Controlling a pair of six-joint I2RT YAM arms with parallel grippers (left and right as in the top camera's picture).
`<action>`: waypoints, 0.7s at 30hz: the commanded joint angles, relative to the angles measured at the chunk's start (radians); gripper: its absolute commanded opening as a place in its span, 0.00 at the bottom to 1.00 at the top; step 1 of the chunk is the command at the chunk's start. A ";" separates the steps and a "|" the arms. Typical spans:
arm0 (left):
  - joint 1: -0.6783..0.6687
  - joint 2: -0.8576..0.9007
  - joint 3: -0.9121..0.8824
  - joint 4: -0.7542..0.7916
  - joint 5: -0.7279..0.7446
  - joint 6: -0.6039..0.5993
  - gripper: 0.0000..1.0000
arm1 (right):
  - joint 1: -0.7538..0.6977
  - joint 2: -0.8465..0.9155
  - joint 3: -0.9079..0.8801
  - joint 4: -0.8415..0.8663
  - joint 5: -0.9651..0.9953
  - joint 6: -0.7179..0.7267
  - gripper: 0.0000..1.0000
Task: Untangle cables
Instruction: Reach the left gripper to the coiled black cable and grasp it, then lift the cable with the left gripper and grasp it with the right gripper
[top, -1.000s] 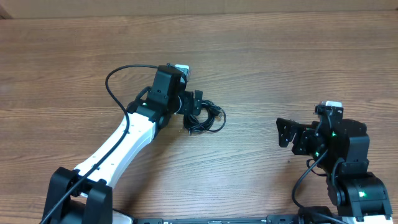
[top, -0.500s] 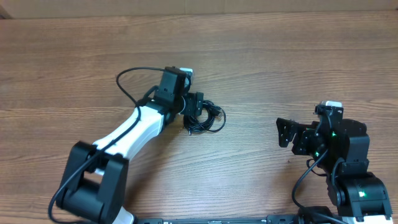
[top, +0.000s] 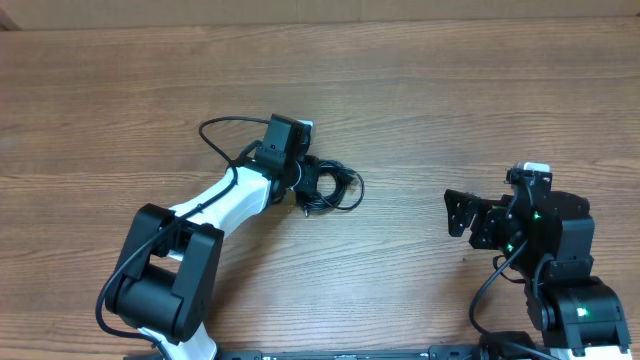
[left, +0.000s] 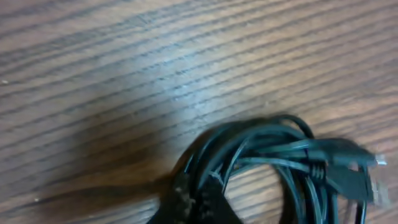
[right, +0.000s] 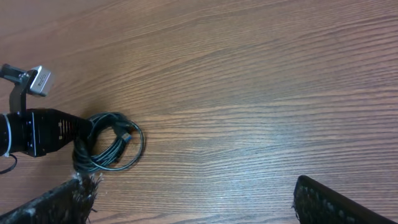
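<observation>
The cables (top: 338, 190) lie as one tight black coil with small plug ends, left of the table's middle. My left gripper (top: 310, 184) is shut on the coil's left side. In the left wrist view its dark fingertips (left: 186, 200) pinch the bundled strands of the cables (left: 280, 162), and a plug end points right. My right gripper (top: 461, 214) stands open far to the right, apart from the coil. The right wrist view shows the cables (right: 115, 148) at far left, with nothing between the right gripper's (right: 199, 205) wide-set fingers (right: 62, 202).
The wooden table (top: 450, 100) carries nothing else in view. The left arm's own thicker black wire (top: 212, 134) loops up behind its wrist. The table's far edge runs along the top of the overhead view.
My left arm has come down onto the coil, and its jaws have gone from open to shut on the coil's left side. The right arm has not moved.
</observation>
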 joint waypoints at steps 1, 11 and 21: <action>-0.006 -0.016 0.033 -0.010 0.076 -0.005 0.04 | -0.004 -0.002 0.029 0.001 -0.003 0.003 1.00; -0.008 -0.256 0.286 -0.230 0.098 -0.050 0.04 | -0.004 0.032 0.029 0.013 -0.019 0.003 1.00; -0.006 -0.367 0.293 -0.150 0.405 -0.052 0.04 | -0.004 0.127 0.029 0.093 -0.177 -0.002 1.00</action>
